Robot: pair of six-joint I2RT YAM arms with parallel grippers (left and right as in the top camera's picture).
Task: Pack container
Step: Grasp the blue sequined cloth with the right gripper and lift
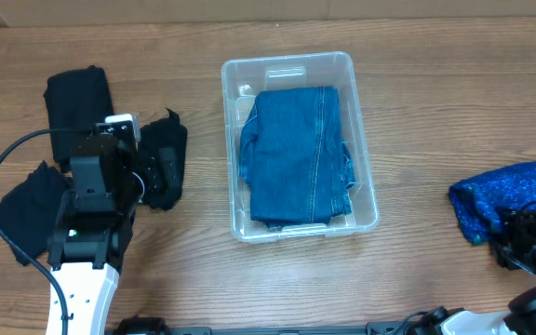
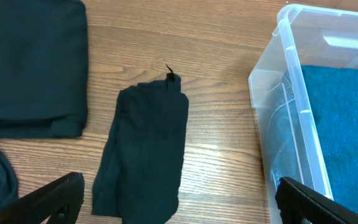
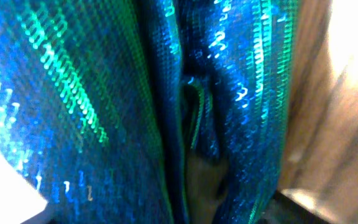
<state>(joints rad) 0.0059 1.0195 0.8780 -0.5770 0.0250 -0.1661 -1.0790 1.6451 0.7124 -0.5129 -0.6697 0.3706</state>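
Observation:
The clear container (image 1: 227, 140) stands mid-table with folded blue jeans (image 1: 296, 154) lying in it; its wall (image 2: 291, 99) and the jeans (image 2: 347, 124) also show in the left wrist view. My left gripper (image 2: 179, 202) is open and empty, hovering over a small black cloth (image 2: 145, 149) left of the container; in the overhead view this gripper (image 1: 159, 170) is above that cloth (image 1: 169, 140). My right gripper (image 1: 519, 234) is pushed into a shiny blue sequin cloth (image 1: 510, 191) at the far right. That cloth (image 3: 104, 93) fills the right wrist view, bunched between the spread fingers (image 3: 185, 208).
A folded black garment (image 1: 77, 93) lies at the back left and also shows in the left wrist view (image 2: 36, 68). Another black cloth (image 1: 26, 209) lies at the front left under my left arm. The table's front edge is near the right arm.

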